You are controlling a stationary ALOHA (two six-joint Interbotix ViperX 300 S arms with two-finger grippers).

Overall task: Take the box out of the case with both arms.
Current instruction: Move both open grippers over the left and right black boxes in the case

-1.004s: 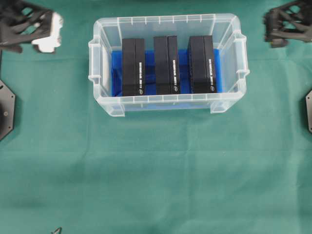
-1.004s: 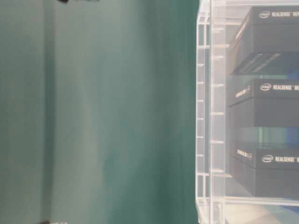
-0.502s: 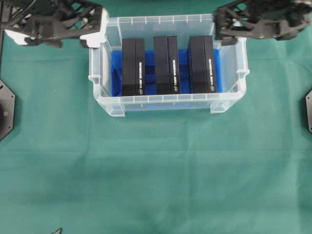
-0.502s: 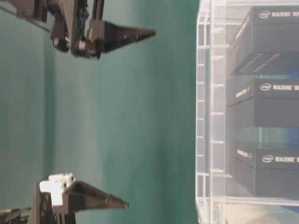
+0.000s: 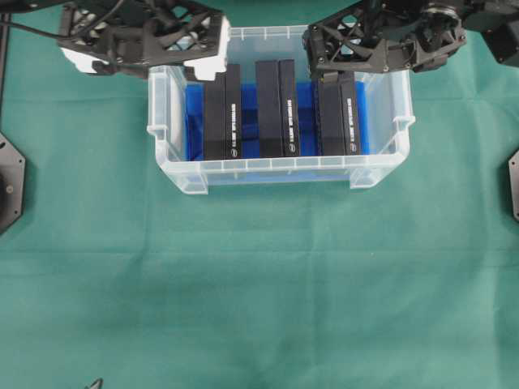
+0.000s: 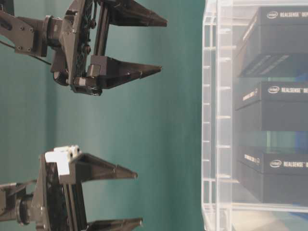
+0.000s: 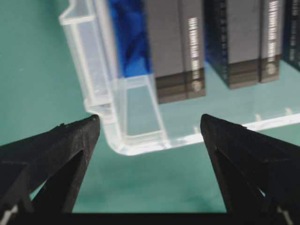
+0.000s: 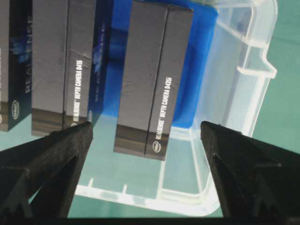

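The case [image 5: 280, 170] far rim and outer boxes' tops [image 5: 220, 121] sit hidden under both arms.

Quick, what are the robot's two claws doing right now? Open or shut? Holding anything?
Left gripper: open, holding nothing, above the case.
Right gripper: open, holding nothing, above a black box in the case.

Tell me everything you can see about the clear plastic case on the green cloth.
The large rectangular translucent clear plastic case rests on the green cloth, open at the top, no lid in view. It has a ribbed rim, a side handle at each short end, and a blue sheet on its bottom. Three black boxes stand in it side by side, with gaps between.
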